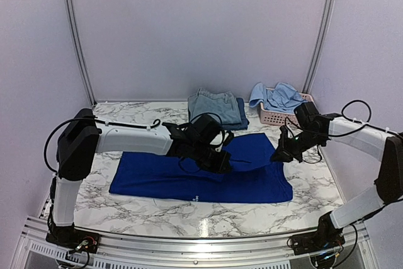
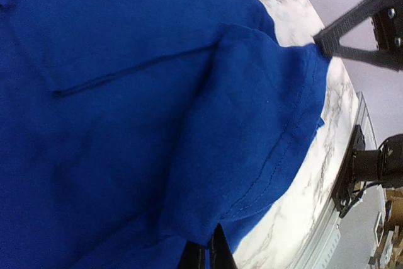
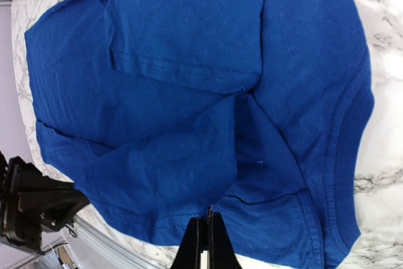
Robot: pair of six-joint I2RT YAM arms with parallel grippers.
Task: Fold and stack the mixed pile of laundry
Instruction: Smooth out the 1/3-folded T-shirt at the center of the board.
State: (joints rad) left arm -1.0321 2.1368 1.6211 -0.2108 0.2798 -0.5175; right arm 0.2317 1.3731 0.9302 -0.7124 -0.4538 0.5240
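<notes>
Both arms are over the royal-blue T-shirt [image 1: 157, 181], which lies spread flat across the middle of the white-and-grey marble bench [image 1: 126, 212]. The left tool [image 1: 220, 163] sits at the shirt's centre, clenched on a folded-over flap of the blue fabric. Its wrist view shows the stitched hem running right down into the closed fingertips. The right tool [image 1: 280, 155] is at the shirt's right edge, pinched tight on the cloth, and a crease rises to its tips. At the back of the bench is a folded stack of faded denim [image 1: 213, 105], close behind the shirt. A navy piece [image 1: 242, 116] peeks out at its right side, mostly covered. Just beside that stands the pink plastic lattice basket [image 1: 272, 118], with a light-blue garment [image 1: 277, 97] draped over its rim. From above, the left arm and its black cables block the shirt's middle, so the fold there is hard to read. The right arm crosses in front of the basket's right end. Both wrist views cut off their own fingers at the bottom edge.
</notes>
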